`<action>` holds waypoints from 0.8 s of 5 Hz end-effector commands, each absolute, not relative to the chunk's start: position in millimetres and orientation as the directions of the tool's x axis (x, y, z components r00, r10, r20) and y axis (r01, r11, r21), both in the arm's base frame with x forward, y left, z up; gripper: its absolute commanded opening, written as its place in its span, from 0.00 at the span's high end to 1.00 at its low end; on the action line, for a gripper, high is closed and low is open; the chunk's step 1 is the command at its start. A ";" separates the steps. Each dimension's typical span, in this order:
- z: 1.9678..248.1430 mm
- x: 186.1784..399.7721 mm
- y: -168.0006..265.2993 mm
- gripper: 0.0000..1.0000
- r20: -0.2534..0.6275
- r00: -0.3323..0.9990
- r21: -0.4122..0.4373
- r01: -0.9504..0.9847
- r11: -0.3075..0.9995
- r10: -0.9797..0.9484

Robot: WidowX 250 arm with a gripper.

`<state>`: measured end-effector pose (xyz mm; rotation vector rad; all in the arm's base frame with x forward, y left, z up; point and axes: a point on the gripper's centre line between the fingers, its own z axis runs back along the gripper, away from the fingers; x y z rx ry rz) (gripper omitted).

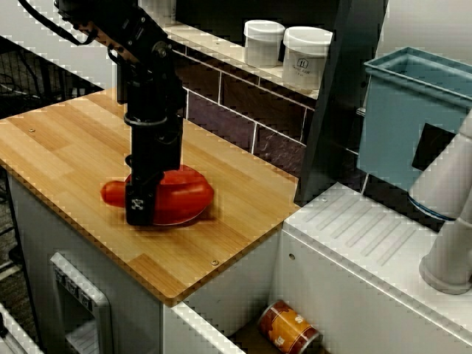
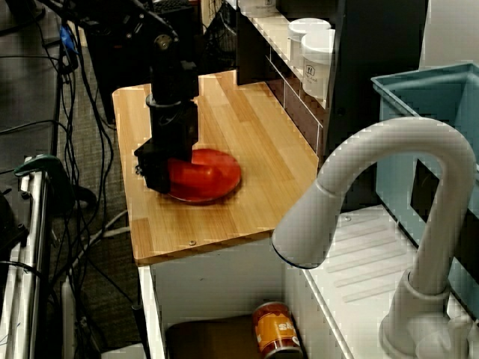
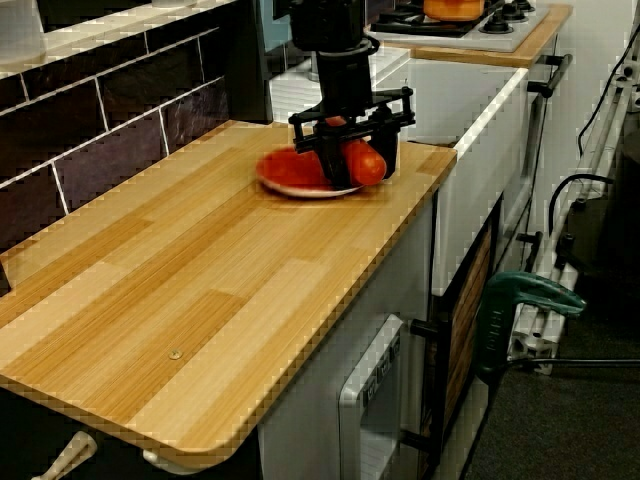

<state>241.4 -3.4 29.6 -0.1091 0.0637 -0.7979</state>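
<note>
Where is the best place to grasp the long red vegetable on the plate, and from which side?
Probably its middle, from above, fingers across the narrow width. The red vegetable lies flat on the plate, one end past the rim, so its long sides are free.

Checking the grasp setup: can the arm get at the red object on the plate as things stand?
Likely yes: the arm hangs right over the red object on the red plate, jaws either side of it, nothing between. Contact unclear.
</note>
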 end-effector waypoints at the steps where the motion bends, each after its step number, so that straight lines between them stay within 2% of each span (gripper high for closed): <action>1: 83.9 248.6 28.8 1.00 0.050 0.684 -0.138 0.726 0.673 -0.728; 2: 90.8 247.7 47.8 1.00 0.082 0.700 -0.137 0.713 0.688 -0.709; 3: 93.1 248.7 63.6 1.00 0.141 0.727 -0.029 0.682 0.731 -0.672; 4: 111.5 248.0 95.0 1.00 0.205 0.756 -0.002 0.635 0.772 -0.622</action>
